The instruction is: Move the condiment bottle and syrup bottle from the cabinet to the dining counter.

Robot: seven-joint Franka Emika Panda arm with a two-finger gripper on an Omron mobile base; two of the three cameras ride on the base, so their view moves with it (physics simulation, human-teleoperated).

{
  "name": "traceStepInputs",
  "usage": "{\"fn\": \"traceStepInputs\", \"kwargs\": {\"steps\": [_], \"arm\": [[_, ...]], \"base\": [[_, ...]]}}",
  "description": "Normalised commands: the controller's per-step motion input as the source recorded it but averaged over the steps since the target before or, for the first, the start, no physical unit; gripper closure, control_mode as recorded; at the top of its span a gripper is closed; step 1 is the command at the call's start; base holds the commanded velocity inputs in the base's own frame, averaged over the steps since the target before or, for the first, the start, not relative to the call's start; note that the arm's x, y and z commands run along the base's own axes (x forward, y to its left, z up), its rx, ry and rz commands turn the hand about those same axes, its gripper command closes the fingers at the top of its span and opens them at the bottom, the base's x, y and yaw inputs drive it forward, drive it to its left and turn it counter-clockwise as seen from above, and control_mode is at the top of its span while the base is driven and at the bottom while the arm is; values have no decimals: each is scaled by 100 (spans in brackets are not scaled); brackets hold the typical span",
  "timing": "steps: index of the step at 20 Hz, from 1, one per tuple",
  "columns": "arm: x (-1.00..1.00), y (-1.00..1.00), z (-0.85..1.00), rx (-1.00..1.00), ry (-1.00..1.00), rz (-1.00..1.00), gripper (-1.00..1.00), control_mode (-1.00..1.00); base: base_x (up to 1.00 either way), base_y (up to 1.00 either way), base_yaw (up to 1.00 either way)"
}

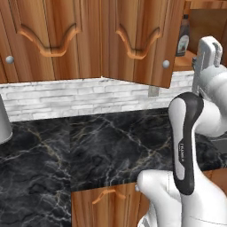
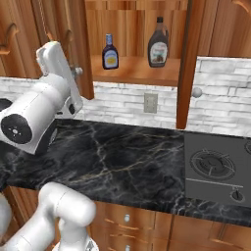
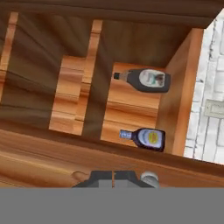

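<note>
Right, I'm backing the claw (image 3: 113, 176), pinched shut and empty by the door knob (image 3: 149, 177), off to reopen toward the condiment bottle (image 2: 110, 51) standing beside the syrup bottle (image 2: 158, 42) on the cabinet (image 2: 137, 71) shelf.

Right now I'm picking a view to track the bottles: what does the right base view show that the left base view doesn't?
Right base view alone: the small slender dark blue bottle with a pale cap, a grey wall outlet and a stove burner. Left base view alone: one closed and one open reddish-brown cabinet door with carved handles and a curved drawer handle. Both: the wide brown bottle on the cabinet shelf, the white brick wall, the black marble top.
</note>
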Motion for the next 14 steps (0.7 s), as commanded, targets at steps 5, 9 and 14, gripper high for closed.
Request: {"fn": "traceStepInputs", "kwargs": {"steps": [5,9,14], "arm": [[49,-3,-1,0,23,36,100,-100],[38,-5,-4,0,14,23,100,-100],[27,-5,-9,0,5,12,100,-100]], "base": [[0,0,0],[0,0,0],[0,0,0]]}}
